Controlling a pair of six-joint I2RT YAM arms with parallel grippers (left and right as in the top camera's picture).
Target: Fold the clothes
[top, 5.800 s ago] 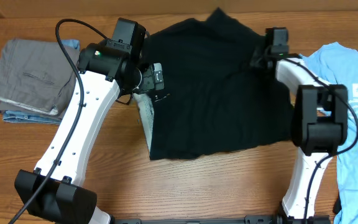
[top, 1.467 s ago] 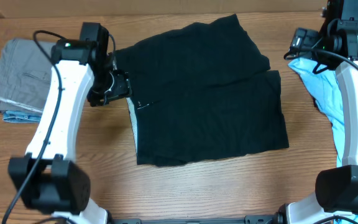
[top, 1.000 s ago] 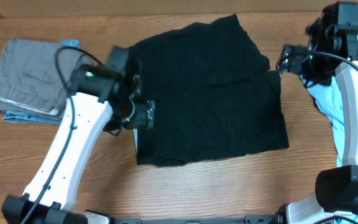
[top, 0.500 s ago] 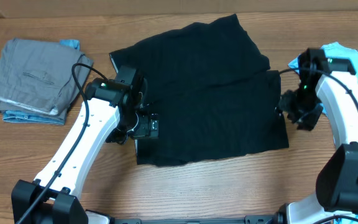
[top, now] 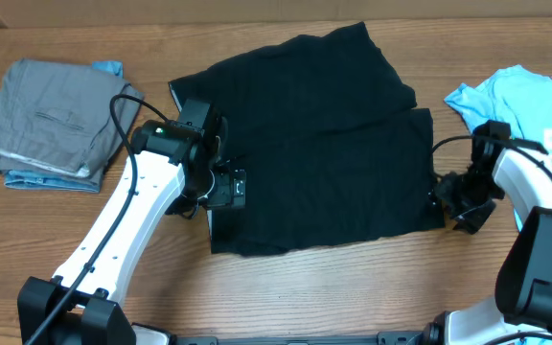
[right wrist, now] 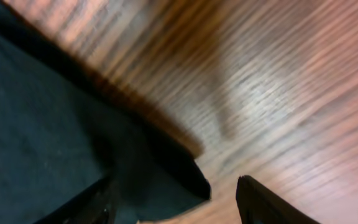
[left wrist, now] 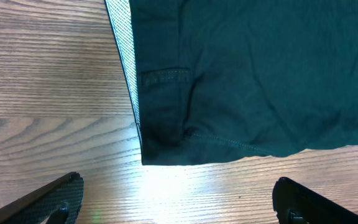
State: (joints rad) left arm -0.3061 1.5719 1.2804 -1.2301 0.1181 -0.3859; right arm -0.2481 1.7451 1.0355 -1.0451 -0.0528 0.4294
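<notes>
A plain black shirt (top: pixel 319 144) lies partly folded in the middle of the table. My left gripper (top: pixel 222 195) sits at its front-left corner. In the left wrist view this gripper (left wrist: pixel 179 208) is wide open over bare wood, with the shirt's corner (left wrist: pixel 151 155) just ahead of the fingertips (left wrist: pixel 51 196). My right gripper (top: pixel 451 203) is at the shirt's front-right corner. The blurred right wrist view shows this gripper (right wrist: pixel 173 208) open, with the black corner (right wrist: pixel 182 177) lying between its fingers. A light blue T-shirt (top: pixel 535 105) with white print lies at the far right.
A folded grey garment (top: pixel 46 115) rests on a blue piece at the far left. The light blue T-shirt runs under the right arm (top: pixel 535 196) toward the table's right edge. Bare wood (top: pixel 324 287) shows in front of the black shirt.
My right arm has come down along the black shirt's right edge to its front-right corner. My left arm settled at the front-left corner and its jaws stayed wide open.
</notes>
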